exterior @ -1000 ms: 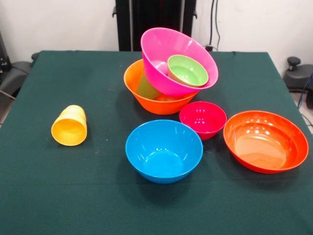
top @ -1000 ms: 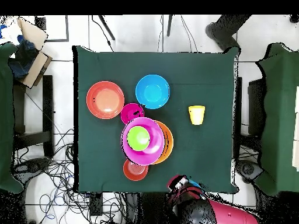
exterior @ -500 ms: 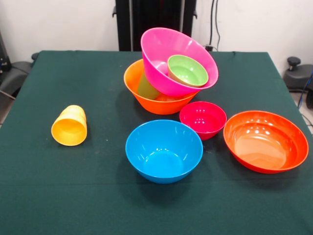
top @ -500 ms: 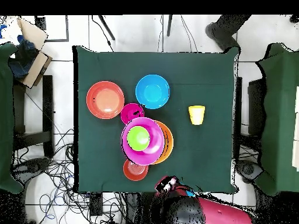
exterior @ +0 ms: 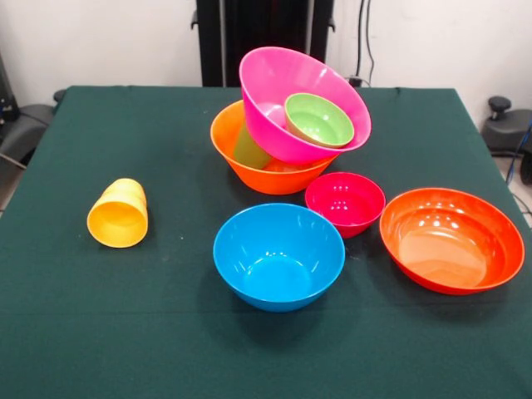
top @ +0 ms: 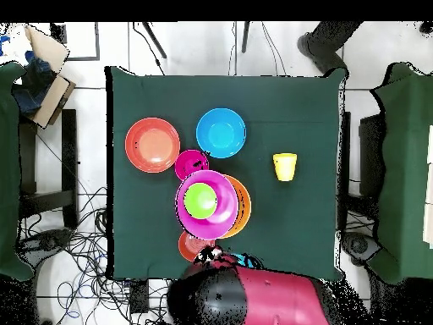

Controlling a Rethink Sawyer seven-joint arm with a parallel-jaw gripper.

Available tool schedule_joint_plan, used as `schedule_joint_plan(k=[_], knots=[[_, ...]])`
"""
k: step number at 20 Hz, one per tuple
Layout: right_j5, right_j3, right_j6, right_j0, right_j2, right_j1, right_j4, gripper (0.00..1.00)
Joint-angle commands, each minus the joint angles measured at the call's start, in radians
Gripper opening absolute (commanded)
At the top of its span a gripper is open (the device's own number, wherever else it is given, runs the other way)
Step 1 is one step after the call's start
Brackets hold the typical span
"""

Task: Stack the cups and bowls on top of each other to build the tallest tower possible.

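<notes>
Now the pincer [top: 211,252], its spread impossible to tell, hangs over the small orange-red bowl [top: 191,246] just beside the leaning tower [exterior: 287,116]; descend gently, clear of the big pink bowl [top: 205,204].

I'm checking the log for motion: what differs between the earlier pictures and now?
Only the red and black arm moved: in the overhead view it swung left along the table's bottom edge and now reaches over it near the small orange-red bowl. Nothing was grasped or released. The tower, yellow-orange cup and loose bowls stayed put.
</notes>
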Motion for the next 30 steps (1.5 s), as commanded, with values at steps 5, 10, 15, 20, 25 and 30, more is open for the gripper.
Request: schedule_joint_plan(k=[5,10,15,20,25,30], knots=[[-0.081,-0.154,0.351,0.194,-0.048,0.28,-0.089,0.0],[-0.08,-0.208,0.401,0.272,-0.1,0.331,-0.081,0.0],[-0.17,-0.25,0.36,0.283,-0.137,0.426,-0.094,0.0],[-0.295,-0.263,0.275,0.242,-0.16,0.514,-0.127,0.0],[-0.283,-0.243,0.239,0.238,-0.173,0.483,-0.096,0.0],[-0.295,-0.21,0.207,0.23,-0.182,0.455,-0.07,0.0]])
